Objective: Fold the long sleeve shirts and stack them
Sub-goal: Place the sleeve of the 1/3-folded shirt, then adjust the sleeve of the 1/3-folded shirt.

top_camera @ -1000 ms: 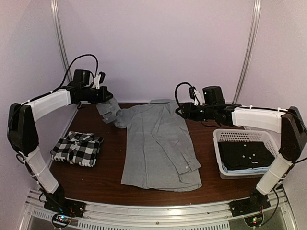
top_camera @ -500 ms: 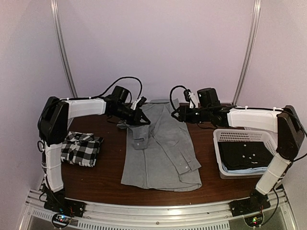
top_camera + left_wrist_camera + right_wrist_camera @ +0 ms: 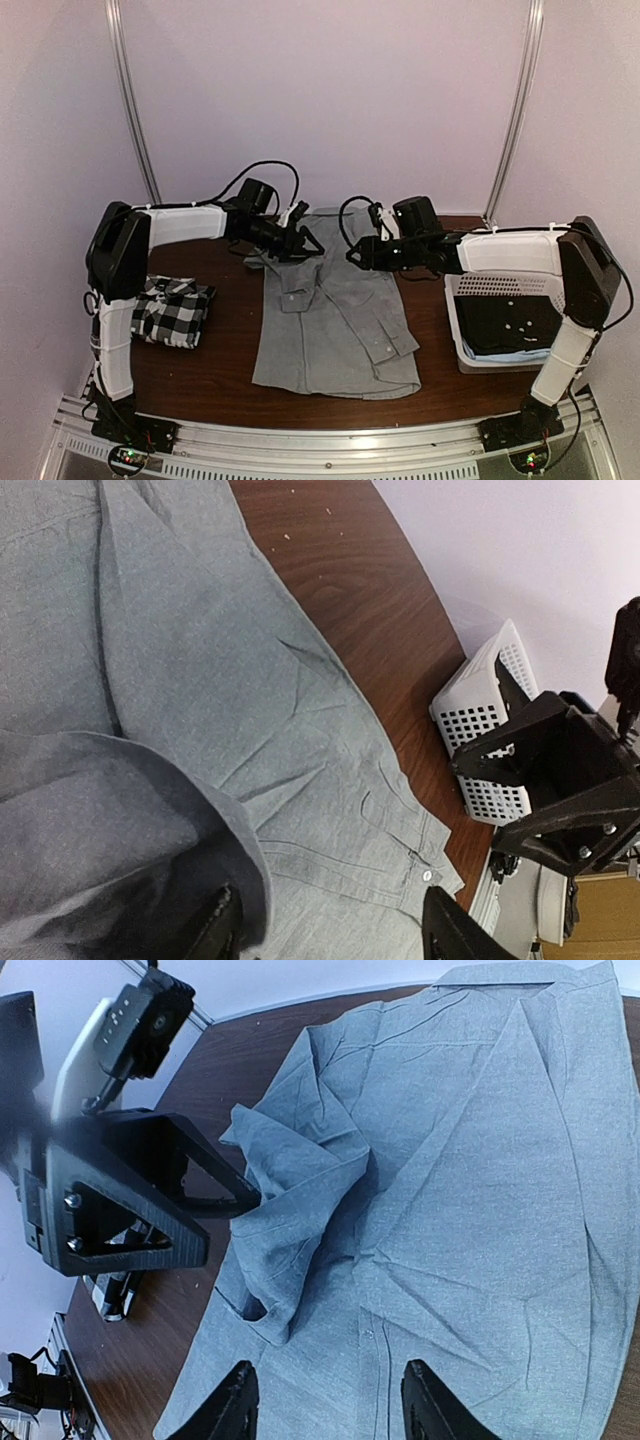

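On the left gripper (image 3: 310, 244) the jaws stand apart, the limp sleeve (image 3: 120, 840) slumped against one. The right gripper (image 3: 333, 1405) has its jaws apart and empty. Beneath both, the grey shirt (image 3: 330, 320) is spread on the desk (image 3: 225, 360). It looks light and floppy, so pinch the hems or cuffs. The checked shirt (image 3: 160, 310) lies folded well left. No writing is legible.

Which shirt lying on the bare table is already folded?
The black-and-white checked shirt at the left, a compact rectangle; the grey shirt lies spread out mid-table.

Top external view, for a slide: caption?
Both open, left pincer and right pincer over the grey shirt; checked shirt folded aside.
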